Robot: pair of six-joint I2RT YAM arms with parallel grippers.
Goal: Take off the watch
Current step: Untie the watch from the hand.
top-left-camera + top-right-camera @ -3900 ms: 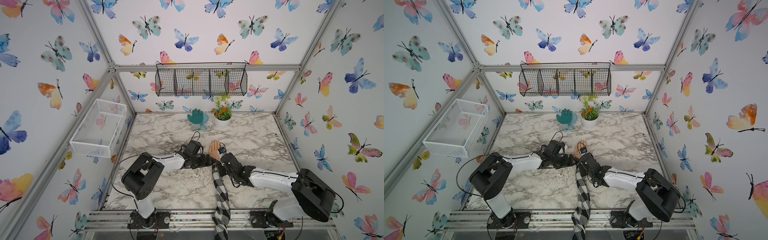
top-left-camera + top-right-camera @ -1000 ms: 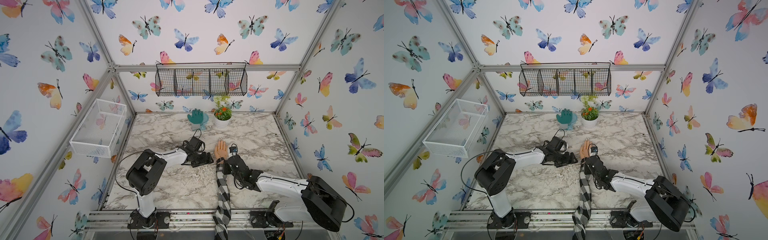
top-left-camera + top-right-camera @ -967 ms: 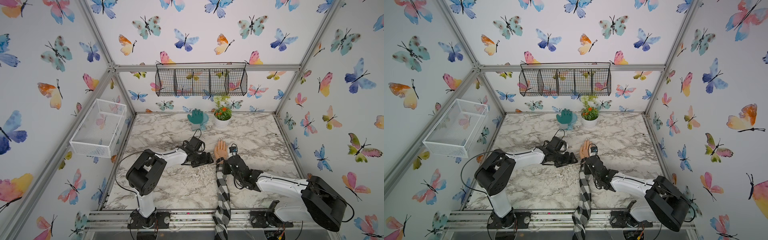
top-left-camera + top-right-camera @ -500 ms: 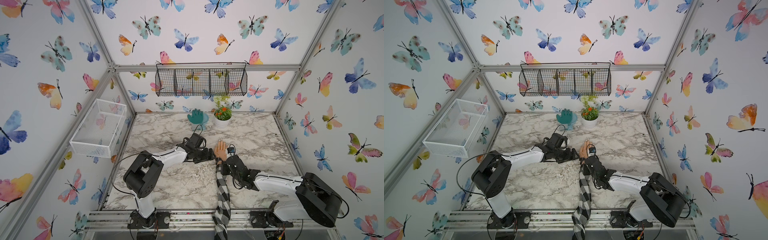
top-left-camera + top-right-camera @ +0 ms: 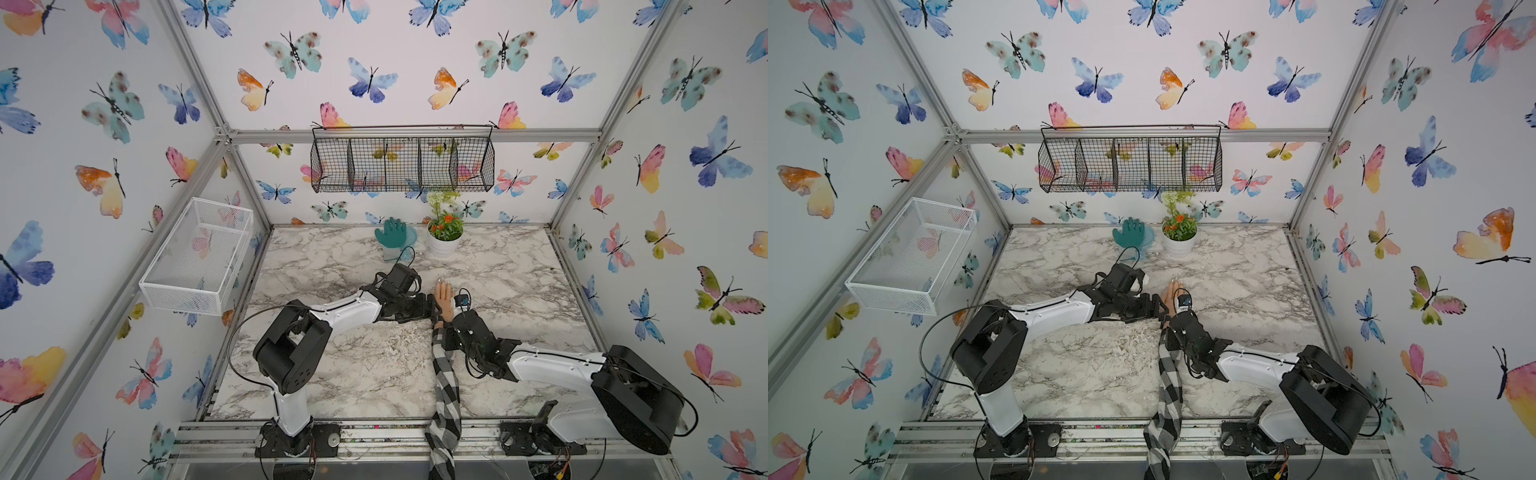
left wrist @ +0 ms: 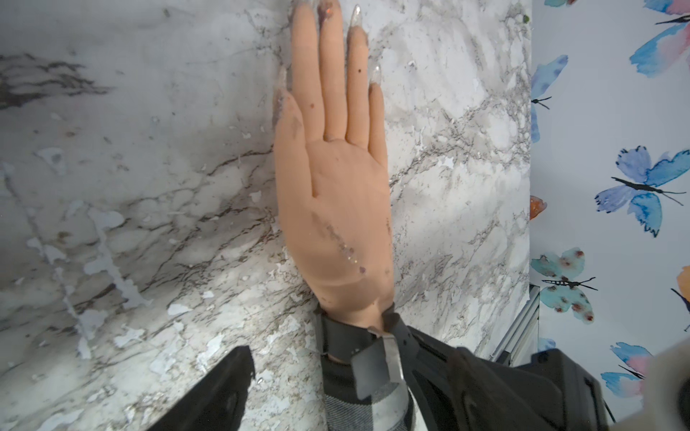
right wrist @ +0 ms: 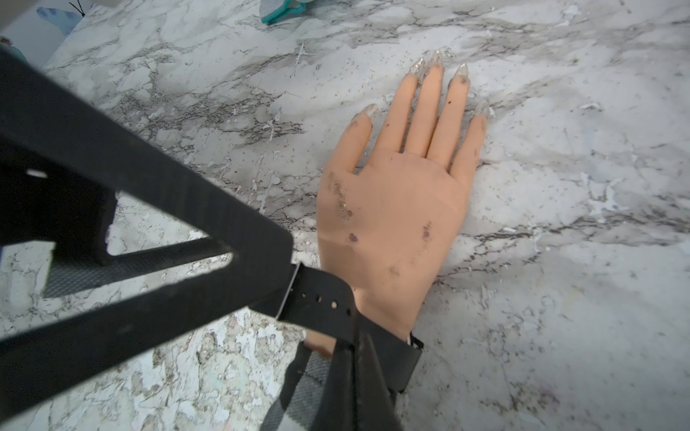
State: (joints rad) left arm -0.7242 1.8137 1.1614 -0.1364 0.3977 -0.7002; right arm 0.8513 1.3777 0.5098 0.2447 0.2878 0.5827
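Marble table (image 5: 519, 266): spread left claw (image 5: 433, 309) has reached the watch (image 7: 321, 302), right claw (image 7: 356, 347) pinching its strap.

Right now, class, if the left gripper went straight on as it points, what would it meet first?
Most likely the watch, strapped at the wrist of the mannequin hand: the left gripper points at it from the thumb side, tip at the strap.

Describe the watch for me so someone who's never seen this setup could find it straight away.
Find the white-and-grey marble tabletop, then the peach mannequin hand lying flat near its middle. The black wristwatch wraps the wrist just behind that hand. Unlike the black-and-white checked fabric sleeve beside it, its strap is plain black, narrow and punched with small holes.
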